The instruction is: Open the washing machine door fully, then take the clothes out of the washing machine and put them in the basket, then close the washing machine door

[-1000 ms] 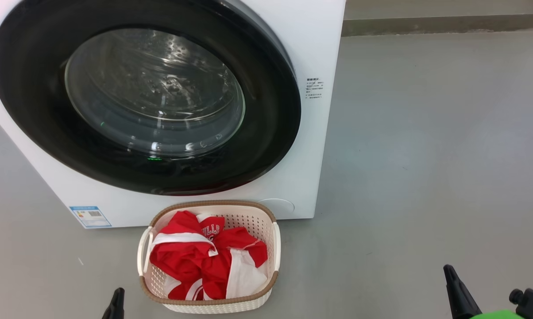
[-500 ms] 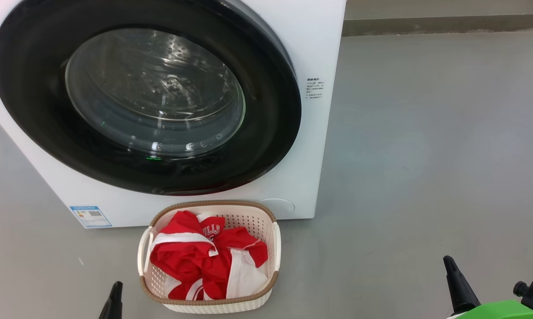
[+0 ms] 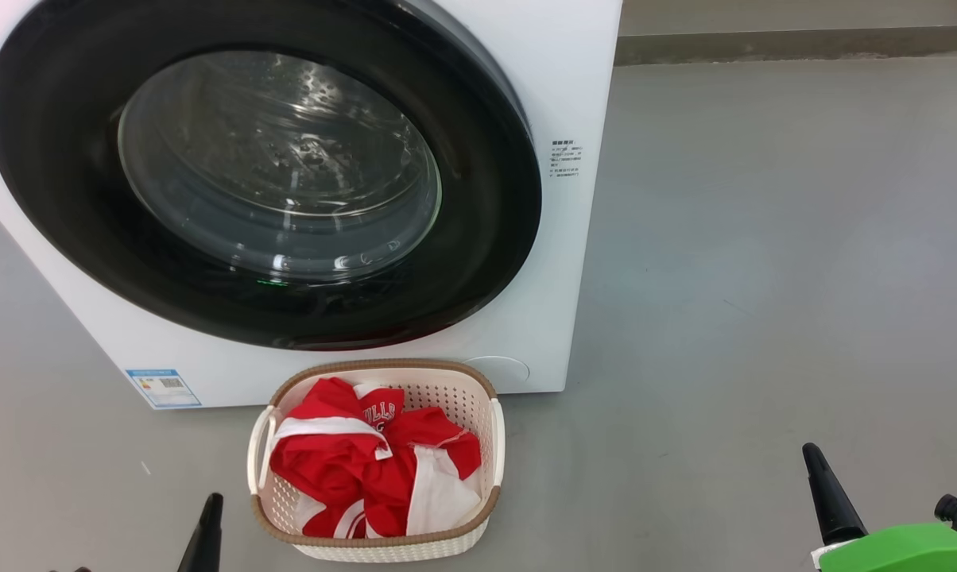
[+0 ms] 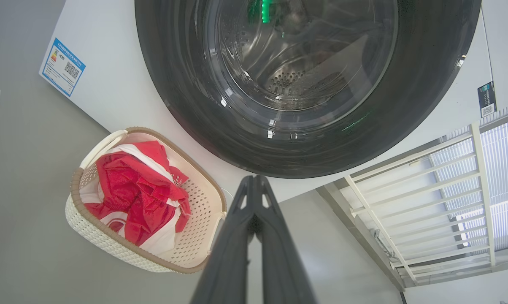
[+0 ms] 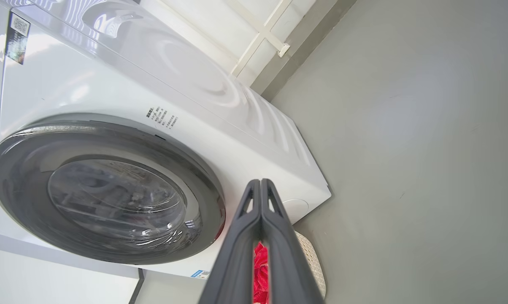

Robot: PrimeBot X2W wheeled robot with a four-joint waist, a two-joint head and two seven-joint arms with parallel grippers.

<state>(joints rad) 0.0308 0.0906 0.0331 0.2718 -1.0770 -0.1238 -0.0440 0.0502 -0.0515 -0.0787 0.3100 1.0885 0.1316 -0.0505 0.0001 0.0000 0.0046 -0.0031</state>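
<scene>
The washing machine (image 3: 582, 95) stands ahead with its door (image 3: 486, 262) lying flat against the front, glass bowl at the centre. Red and white clothes (image 3: 351, 469) fill the cream basket (image 3: 383, 371) on the floor just below the door. My left gripper (image 3: 206, 532) sits low, left of the basket, fingers together and empty. My right gripper (image 3: 824, 492) hangs over bare floor far right of the basket, also shut with nothing in it. In the left wrist view the shut gripper (image 4: 254, 179) points at the door (image 4: 427, 84), with the basket (image 4: 110, 249) and clothes (image 4: 131, 190) at lower left.
Grey floor (image 3: 765, 278) spreads open to the right of the machine. A grey skirting strip (image 3: 796, 44) runs along the far wall. A white railing (image 4: 427, 202) stands beside the machine. A blue label (image 3: 162, 388) marks the machine's lower front.
My right gripper has risen a little in the head view, showing more of its green wrist. The left gripper has also risen a little; the door and basket have stayed put.
</scene>
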